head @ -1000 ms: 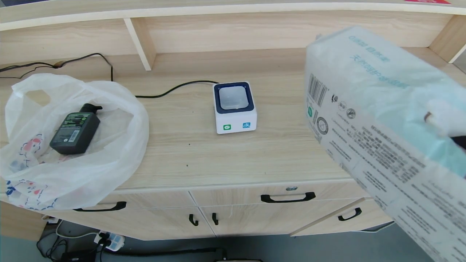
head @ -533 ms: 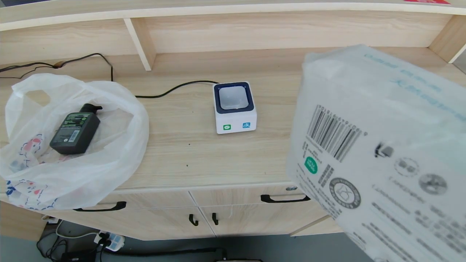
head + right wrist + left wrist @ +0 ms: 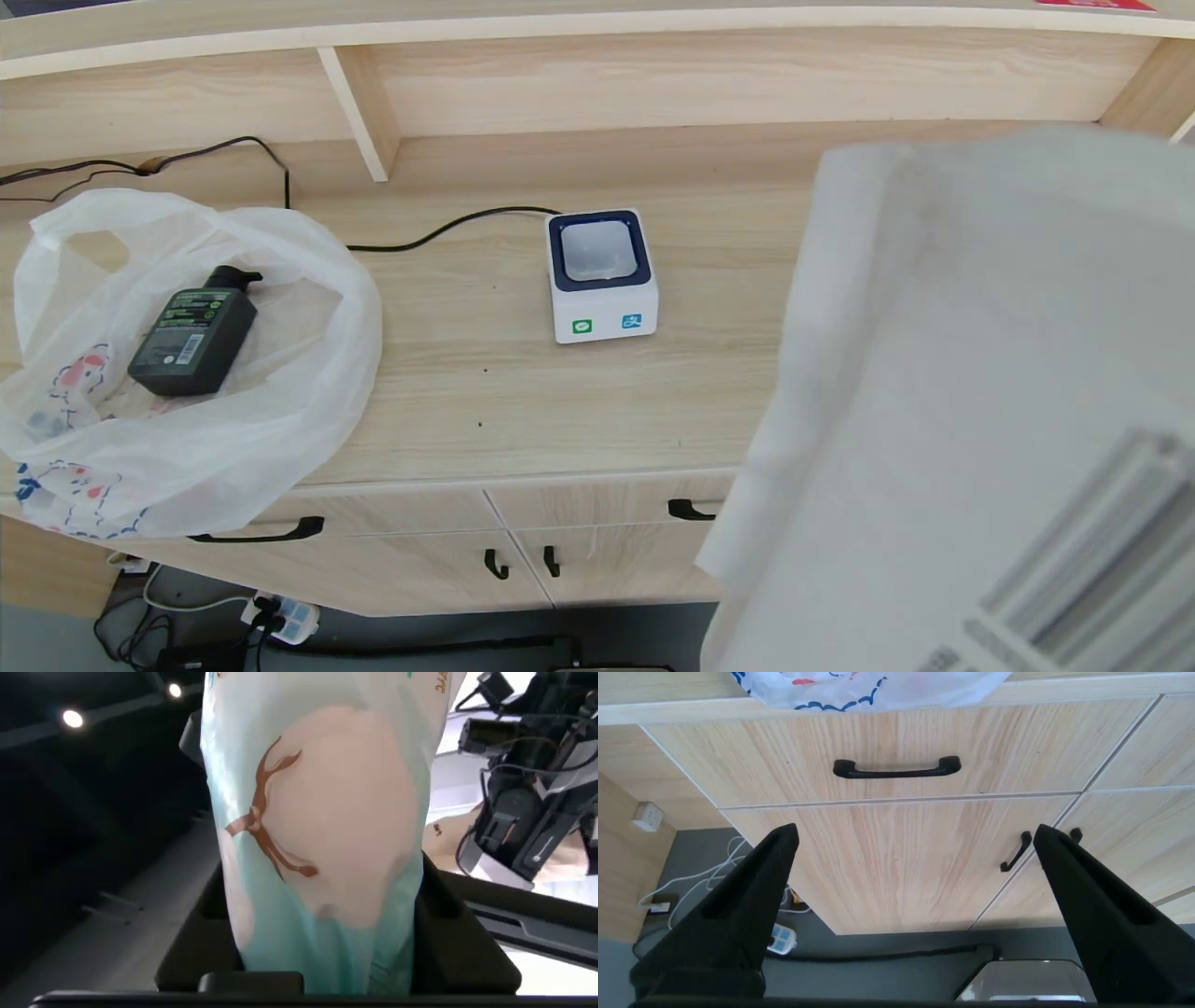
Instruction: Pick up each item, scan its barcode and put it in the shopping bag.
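Observation:
A large white plastic-wrapped pack point(image 3: 980, 392) hangs close before the head camera on the right, above the counter's right end; part of its barcode point(image 3: 1092, 551) shows at the lower right. In the right wrist view my right gripper point(image 3: 322, 915) is shut on the pack point(image 3: 318, 793), which is teal and white there with a drawing of a cotton boll on a brown stem. The white scanner point(image 3: 600, 275) stands mid-counter. The shopping bag point(image 3: 308, 373) lies open at the left with a black bottle point(image 3: 191, 331) inside. My left gripper point(image 3: 915, 831) is open below the counter edge, facing the drawer fronts.
A black cable point(image 3: 448, 227) runs from the scanner toward the back left. A wooden shelf divider point(image 3: 359, 112) stands at the back. Drawers with black handles point(image 3: 896, 767) sit under the counter. Bare counter lies between bag and scanner.
The pack has come up closer to the head camera and turned, covering more of the right side. Its barcode slid toward the lower right. Bag, bottle and scanner stayed put.

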You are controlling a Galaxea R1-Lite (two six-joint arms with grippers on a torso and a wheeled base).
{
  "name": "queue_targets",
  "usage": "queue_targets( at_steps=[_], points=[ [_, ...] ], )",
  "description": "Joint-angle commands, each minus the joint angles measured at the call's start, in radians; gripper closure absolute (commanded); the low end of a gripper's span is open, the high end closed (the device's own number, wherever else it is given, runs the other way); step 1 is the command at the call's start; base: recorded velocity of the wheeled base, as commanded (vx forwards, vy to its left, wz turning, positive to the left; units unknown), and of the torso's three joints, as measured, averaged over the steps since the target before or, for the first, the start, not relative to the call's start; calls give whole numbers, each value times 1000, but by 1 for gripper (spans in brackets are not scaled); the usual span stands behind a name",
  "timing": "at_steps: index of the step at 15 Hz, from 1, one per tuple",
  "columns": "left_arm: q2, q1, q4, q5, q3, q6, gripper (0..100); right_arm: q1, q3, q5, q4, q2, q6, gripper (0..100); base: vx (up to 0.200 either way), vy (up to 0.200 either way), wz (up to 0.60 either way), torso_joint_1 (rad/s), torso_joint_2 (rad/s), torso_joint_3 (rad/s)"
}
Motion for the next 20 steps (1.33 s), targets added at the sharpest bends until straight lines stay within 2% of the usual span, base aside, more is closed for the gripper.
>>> queue_targets(
  at_steps=[1, 6, 9, 17, 20],
  points=[
    [0, 0, 0, 1, 0, -1, 0, 6, 9, 1, -7, 32, 53, 100, 0, 0, 0, 0, 0, 0],
    [0, 0, 0, 1, 0, 1, 0, -11, 11, 1, -96, 94, 160, 100, 0, 0, 0, 0, 0, 0],
    [0, 0, 0, -1, 0, 2, 0, -86, 14, 1, -161, 119, 259, 100, 0, 0, 0, 0, 0, 0],
    [0, 0, 1, 1, 0, -2, 0, -108, 37, 26, -280, 170, 280, 100, 0, 0, 0, 0, 0, 0],
    [0, 0, 3, 1, 0, -2, 0, -124, 87, 26, -388, 171, 242, 100, 0, 0, 0, 0, 0, 0]
  ],
)
